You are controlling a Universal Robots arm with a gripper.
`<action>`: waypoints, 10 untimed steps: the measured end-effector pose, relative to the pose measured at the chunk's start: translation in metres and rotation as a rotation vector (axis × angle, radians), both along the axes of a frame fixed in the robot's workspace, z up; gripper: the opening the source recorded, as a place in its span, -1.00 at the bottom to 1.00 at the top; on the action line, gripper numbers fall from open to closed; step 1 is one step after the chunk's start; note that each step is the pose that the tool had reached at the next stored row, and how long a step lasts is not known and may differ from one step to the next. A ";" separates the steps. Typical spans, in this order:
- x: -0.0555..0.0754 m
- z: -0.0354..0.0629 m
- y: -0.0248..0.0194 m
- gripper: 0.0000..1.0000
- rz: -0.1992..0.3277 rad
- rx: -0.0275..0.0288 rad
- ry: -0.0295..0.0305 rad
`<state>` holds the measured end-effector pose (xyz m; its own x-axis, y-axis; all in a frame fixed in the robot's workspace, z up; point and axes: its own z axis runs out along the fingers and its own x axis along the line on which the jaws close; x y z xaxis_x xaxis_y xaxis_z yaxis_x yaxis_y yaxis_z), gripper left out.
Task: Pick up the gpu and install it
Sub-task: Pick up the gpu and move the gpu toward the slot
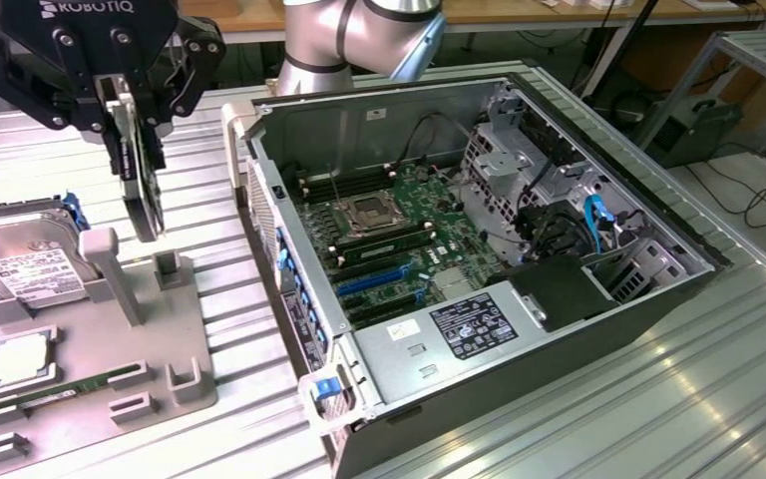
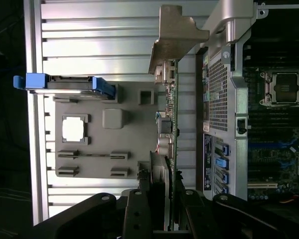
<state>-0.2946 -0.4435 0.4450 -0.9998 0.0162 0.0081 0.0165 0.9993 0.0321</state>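
The gripper (image 1: 135, 100), in the upper left of the exterior view, had its fingers (image 2: 139, 209) drawn narrow and clamped on the two faces of the gpu (image 1: 144, 190). The gpu hung on edge below the fingers, long side roughly level. In the wrist view the gripper (image 2: 162, 201) held the gpu (image 2: 165, 129) with the silver bracket (image 2: 177, 35) at the end farthest from the fingers. The card stood over the edge of the grey fixture tray (image 1: 91, 339) that faced the computer case (image 1: 356, 120), outside the case and just beside its outer wall.

The tray occupied the lower left of the exterior view. It carried the hard drive (image 1: 31, 264), a processor chip (image 1: 17, 359) and a memory stick (image 1: 57, 389). The case lay open at centre frame, exposing the motherboard (image 1: 397, 230) and the blue expansion slots (image 1: 376, 279).
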 end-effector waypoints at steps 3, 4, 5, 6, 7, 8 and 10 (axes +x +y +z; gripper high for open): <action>0.001 0.0000 0.0000 -0.45 0.000 0.0000 0.0000; 0.001 -0.0001 0.0000 -0.45 0.000 0.0001 -0.0001; 0.002 0.0000 0.0000 -0.45 0.000 0.0000 -0.0001; 0.002 -0.0001 0.0000 -0.45 0.000 0.0001 0.0000; 0.002 -0.0001 0.0000 -0.45 0.000 0.0001 -0.0001; 0.003 -0.0001 0.0000 -0.45 0.000 0.0000 0.0000; 0.003 -0.0001 0.0000 -0.45 0.000 -0.0001 -0.0001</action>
<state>-0.2911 -0.4435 0.4449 -0.9998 0.0163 0.0080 0.0166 0.9993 0.0321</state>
